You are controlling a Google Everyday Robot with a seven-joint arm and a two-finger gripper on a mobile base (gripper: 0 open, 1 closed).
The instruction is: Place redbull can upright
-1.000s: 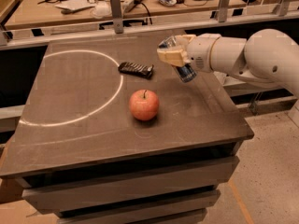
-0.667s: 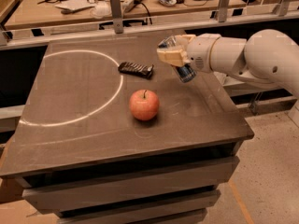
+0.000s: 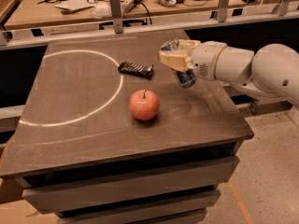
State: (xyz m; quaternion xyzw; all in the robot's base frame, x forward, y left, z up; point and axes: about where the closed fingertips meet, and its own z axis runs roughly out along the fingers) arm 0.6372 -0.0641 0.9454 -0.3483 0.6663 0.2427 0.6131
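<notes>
The redbull can is off the tabletop, held in the air over its right rear part, with my end effector clamped round its middle. The can leans: the blue lower end points down and to the right, the upper end up and to the left. Against a second ago almost nothing has shifted. The can may have come down a shade, but the lean looks the same and its base is not yet on the surface. So I judge the placing is still ahead: the can must be turned straight and lowered before I let go.

The apple sits near, toward the front left, and the dark snack packet lies to the left beside the white arc; both are apart from the can.

The fingers cover most of the can, so I cannot read its label or see its top rim clearly. The arm is cut off at the right edge.
</notes>
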